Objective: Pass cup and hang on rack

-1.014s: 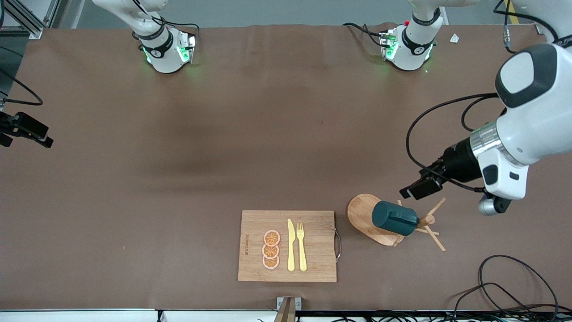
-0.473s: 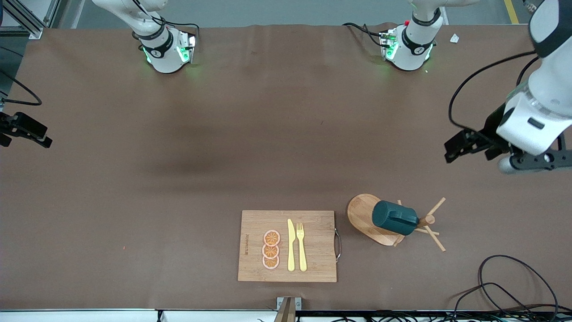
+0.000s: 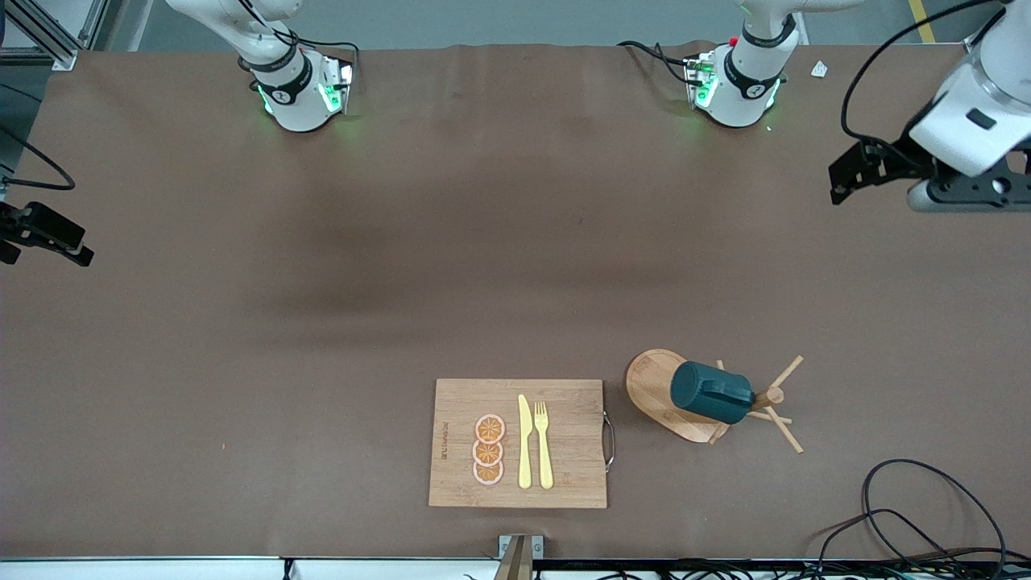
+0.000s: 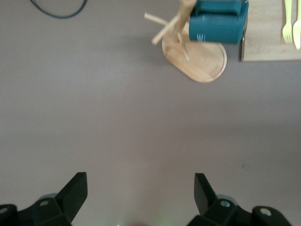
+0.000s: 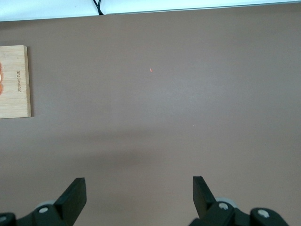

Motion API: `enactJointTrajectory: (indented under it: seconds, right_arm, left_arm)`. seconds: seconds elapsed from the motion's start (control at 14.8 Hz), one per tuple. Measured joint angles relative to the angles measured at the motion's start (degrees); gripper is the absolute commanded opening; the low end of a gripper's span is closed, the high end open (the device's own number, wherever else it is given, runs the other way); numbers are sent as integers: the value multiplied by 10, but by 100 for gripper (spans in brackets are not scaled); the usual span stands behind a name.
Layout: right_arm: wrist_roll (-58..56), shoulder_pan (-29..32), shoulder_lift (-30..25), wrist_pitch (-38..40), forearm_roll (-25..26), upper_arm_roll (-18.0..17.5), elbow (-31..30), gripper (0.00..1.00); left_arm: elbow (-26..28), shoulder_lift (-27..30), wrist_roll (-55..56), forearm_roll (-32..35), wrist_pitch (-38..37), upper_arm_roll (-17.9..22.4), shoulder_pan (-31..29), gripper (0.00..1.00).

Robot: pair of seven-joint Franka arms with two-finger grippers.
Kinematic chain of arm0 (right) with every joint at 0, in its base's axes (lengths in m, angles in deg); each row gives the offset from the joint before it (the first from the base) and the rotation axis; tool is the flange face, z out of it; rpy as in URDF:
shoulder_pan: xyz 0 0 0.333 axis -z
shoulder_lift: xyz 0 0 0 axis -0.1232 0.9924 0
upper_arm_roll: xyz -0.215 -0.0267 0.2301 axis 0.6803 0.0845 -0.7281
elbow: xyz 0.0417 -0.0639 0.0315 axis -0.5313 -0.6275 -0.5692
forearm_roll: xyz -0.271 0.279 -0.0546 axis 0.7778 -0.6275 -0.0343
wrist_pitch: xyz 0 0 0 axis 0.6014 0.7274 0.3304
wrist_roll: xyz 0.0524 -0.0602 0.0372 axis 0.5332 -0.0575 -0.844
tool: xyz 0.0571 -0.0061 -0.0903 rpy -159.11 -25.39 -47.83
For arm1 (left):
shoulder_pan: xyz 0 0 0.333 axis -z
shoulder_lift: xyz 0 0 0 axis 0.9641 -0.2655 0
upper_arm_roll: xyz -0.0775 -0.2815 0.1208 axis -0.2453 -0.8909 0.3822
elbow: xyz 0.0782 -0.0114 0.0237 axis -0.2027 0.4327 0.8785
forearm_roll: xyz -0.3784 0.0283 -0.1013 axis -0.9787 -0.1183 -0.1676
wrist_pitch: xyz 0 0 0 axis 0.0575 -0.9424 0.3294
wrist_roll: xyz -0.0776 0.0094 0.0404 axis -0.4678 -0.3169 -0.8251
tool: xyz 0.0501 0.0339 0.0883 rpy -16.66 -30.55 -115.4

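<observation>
hanging on the rack (image 3: 693, 399) (image 4: 197, 56): the cup (image 3: 709, 392) (image 4: 217, 23), dark teal, tipped sideways on a peg with its base toward the right arm's end of the table. standing near the front camera toward the left arm's end, that rack, its oval base just beside the cutting board (image 3: 518, 443) (image 4: 273, 33) at about 3 o'clock from the board. lying on the board: three orange slices (image 3: 489, 449), a yellow knife (image 3: 524, 441) and a yellow fork (image 3: 544, 443) (image 4: 288, 21), side by side.

up in the air over bare table (image 3: 483, 242) at roughly 1 o'clock from the rack, well apart from it: the left gripper (image 3: 854, 173) (image 4: 141, 195), fingers spread wide with nothing between them. probably high above the surface, judging by how small the rack looks in the left wrist view.

waiting at the edge toward the right arm's end, at about 9 o'clock from the table's middle: the right gripper (image 3: 40, 234) (image 5: 138, 197), fingers likewise wide apart and empty, over bare brown surface.
</observation>
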Motion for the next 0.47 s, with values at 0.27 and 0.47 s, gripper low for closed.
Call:
enactJointTrajectory:
  seconds: [0.27,0.47]
  right_arm:
    - [0,0,0,0,0,0,0,100]
    - [0,0,0,0,0,0,0,100]
  left_arm:
    - [43,41,0,-7,2,1,-1,100]
    - [42,50,-2,-7,4,5,-2,100]
